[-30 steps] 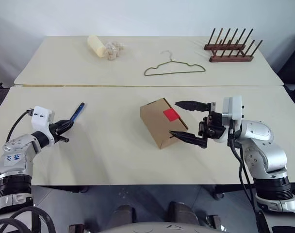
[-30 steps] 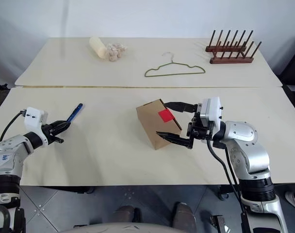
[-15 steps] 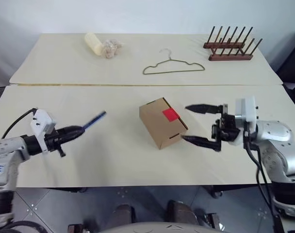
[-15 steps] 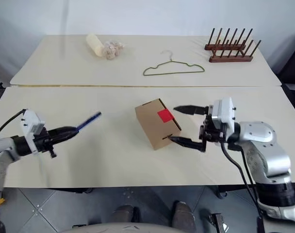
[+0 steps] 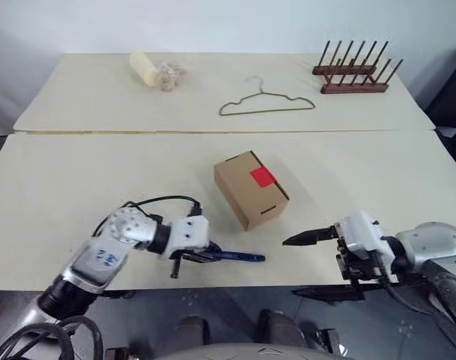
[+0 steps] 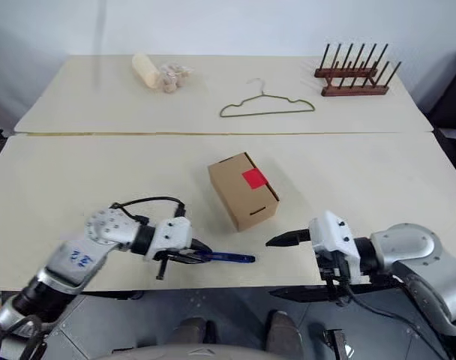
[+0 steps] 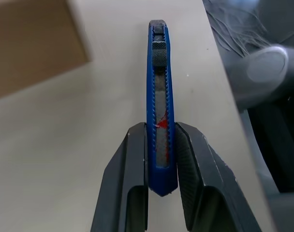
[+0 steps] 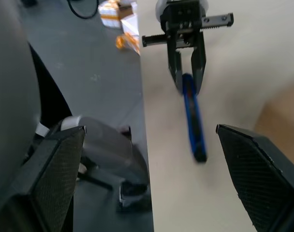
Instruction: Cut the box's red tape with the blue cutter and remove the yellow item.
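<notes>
Near table edge, blue cutter (image 5: 236,256) lies crosswise, tip pointing right.

Silver-grey jointed arms ended in white wrist housings; a black cable looped over the left arm (image 5: 108,251), and textured black two-fingered grippers (image 7: 161,193) completed each.

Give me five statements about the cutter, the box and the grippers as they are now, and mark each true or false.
1. The left gripper is shut on the blue cutter. True.
2. The red tape on the box is already cut through. False: it looks whole and the box is closed.
3. The right gripper grips the box. False: it is open, apart from the box.
4. A wire hanger lies on the far table. True.
5. The cutter touches the tape. False: it is near the table's front edge, apart from the box.
</notes>
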`<state>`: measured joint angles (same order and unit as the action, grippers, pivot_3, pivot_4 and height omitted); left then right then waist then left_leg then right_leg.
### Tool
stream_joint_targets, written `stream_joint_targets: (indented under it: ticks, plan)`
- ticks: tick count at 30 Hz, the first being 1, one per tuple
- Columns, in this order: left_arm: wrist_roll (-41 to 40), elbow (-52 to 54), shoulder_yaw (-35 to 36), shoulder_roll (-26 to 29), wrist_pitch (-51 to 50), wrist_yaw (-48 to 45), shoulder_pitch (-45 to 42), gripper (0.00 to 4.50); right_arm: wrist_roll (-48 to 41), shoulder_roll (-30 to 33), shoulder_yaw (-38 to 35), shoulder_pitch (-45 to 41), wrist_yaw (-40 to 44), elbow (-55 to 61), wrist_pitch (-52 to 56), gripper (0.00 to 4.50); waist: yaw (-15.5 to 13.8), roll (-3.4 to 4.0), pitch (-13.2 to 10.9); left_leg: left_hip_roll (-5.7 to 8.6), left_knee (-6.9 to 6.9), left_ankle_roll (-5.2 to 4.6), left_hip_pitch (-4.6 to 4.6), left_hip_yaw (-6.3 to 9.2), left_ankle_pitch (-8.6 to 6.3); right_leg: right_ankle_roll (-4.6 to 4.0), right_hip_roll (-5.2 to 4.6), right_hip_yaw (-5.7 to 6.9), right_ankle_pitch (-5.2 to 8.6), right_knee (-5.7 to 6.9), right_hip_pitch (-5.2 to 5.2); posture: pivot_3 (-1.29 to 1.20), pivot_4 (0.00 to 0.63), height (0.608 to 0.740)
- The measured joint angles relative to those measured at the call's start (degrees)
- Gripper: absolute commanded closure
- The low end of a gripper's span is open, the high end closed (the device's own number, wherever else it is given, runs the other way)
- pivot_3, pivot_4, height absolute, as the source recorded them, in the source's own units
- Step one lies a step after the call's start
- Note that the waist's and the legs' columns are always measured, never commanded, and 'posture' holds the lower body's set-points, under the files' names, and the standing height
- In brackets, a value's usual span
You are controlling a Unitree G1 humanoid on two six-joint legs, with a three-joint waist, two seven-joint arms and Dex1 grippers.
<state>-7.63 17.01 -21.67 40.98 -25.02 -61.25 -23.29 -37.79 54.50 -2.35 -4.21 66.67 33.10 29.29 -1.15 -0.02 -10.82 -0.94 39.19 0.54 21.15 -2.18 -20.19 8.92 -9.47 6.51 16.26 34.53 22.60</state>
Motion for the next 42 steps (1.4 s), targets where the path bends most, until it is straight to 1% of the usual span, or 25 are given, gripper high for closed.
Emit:
stream_joint_targets:
  ticks: [4, 5, 7, 10, 11, 15, 22, 29, 34, 42]
  plan:
    - [2.11, 1.17, -2.14, -2.45, -4.60, 2.26, -1.97, 4.05, 6.47, -3.26, 5.23, -1.93, -4.74, -0.62, -0.73, 2.23, -0.56, 0.00, 0.00, 0.02, 0.15, -0.03, 0.00, 0.04, 0.00, 0.03, 0.00, -0.03, -0.01, -0.02, -0.10, 0.00, 0.150, 0.740]
    - [2.38, 1.72, -2.38, -2.80, -5.76, 2.83, -2.02, 4.05, 7.46, -3.89, 5.99, -2.65, -5.56, -1.14, -0.81, 2.53, -0.72, -0.01, 0.01, 0.02, 0.21, -0.05, 0.01, 0.05, -0.01, 0.04, 0.00, -0.04, -0.02, -0.03, -0.13, 0.00, 0.150, 0.740]
    - [3.08, 3.56, -3.11, -3.56, -9.25, 4.27, -2.02, 4.05, 10.21, -5.25, 7.76, -3.93, -7.12, -2.23, -1.25, 3.29, -1.03, -0.02, 0.02, 0.02, 0.35, -0.10, 0.02, 0.08, -0.04, 0.05, 0.00, -0.07, -0.04, -0.02, -0.19, 0.00, 0.150, 0.740]
    - [3.47, 6.20, -3.81, -4.25, -13.67, 6.30, -1.98, 4.05, 12.55, -6.04, 9.32, -3.88, -8.40, -2.45, -1.68, 4.35, -1.65, -0.02, 0.02, 0.03, 0.44, -0.16, 0.04, 0.09, -0.07, 0.05, 0.00, -0.12, -0.04, 0.00, -0.20, 0.00, 0.150, 0.740]
    - [3.58, 7.17, -4.11, -4.30, -14.98, 6.88, -1.88, 4.05, 12.97, -6.17, 9.32, -3.81, -8.70, -2.54, -1.72, 4.44, -1.75, -0.02, 0.02, 0.03, 0.46, -0.17, 0.05, 0.08, -0.08, 0.05, 0.00, -0.14, -0.04, 0.00, -0.20, 0.00, 0.150, 0.740]
    - [4.02, 9.65, -4.74, -4.43, -18.35, 8.62, -1.61, 4.05, 14.03, -6.25, 9.73, -3.80, -8.35, -3.78, -1.82, 4.44, -1.84, -0.01, 0.03, 0.03, 0.49, -0.20, 0.04, 0.09, -0.10, 0.05, 0.00, -0.14, -0.04, 0.01, -0.22, 0.00, 0.150, 0.740]
    - [4.62, 10.93, -5.32, -4.39, -18.72, 9.28, -1.15, 4.05, 17.07, -7.22, 12.57, -6.96, -7.32, -8.70, -3.00, 4.44, -1.90, -0.01, 0.04, 0.04, 0.49, -0.23, 0.05, 0.08, -0.11, 0.05, 0.00, -0.15, -0.04, 0.00, -0.22, 0.00, 0.150, 0.740]
    - [5.13, 10.18, -6.66, -3.91, -17.30, 8.19, -2.66, 4.05, 19.80, -8.21, 15.48, -9.71, -6.05, -12.20, -4.50, 4.44, -1.94, -0.01, 0.04, 0.06, 0.53, -0.26, 0.07, 0.07, -0.14, 0.05, 0.00, -0.15, -0.04, -0.02, -0.22, 0.00, 0.150, 0.740]
    - [5.37, 8.65, -7.35, -3.36, -15.34, 6.35, -4.04, 4.05, 20.91, -8.31, 15.93, -10.26, -4.83, -13.78, -5.68, 4.44, -1.84, -0.01, 0.05, 0.05, 0.53, -0.26, 0.06, 0.07, -0.14, 0.05, 0.00, -0.15, -0.04, -0.01, -0.22, 0.00, 0.150, 0.740]
    - [5.34, 7.47, -7.57, -3.43, -14.89, 5.36, -4.84, 4.05, 23.12, -10.03, 16.98, -12.10, -2.90, -18.77, -11.11, 4.44, -1.82, -0.02, 0.10, 0.05, 0.57, -0.26, 0.04, 0.06, -0.14, 0.06, 0.00, -0.15, -0.04, 0.02, -0.24, 0.00, 0.150, 0.740]
